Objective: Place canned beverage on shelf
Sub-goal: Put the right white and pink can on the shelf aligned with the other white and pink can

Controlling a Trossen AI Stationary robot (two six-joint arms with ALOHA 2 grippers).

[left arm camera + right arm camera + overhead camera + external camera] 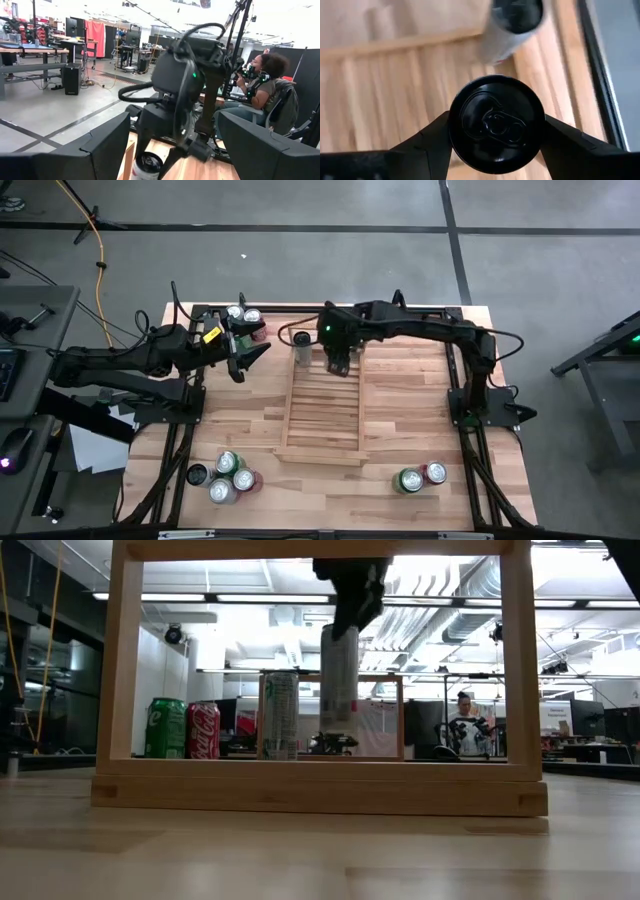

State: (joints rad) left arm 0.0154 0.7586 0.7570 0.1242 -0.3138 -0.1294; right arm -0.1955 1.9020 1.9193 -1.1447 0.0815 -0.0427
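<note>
Your right gripper point(496, 131) points straight down over the light-wood slatted shelf point(322, 412), jaws clasping a black-topped tall can point(496, 124) between them. Your left gripper point(250, 355) waits beside it, jaws spread. The can's base shows in the low view.

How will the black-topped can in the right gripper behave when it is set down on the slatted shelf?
The black-topped can is tall and slim, so it may tip on the gaps in the shelf. Its smooth round wall may slip between the right gripper fingers, and on its side it would probably roll.
</note>
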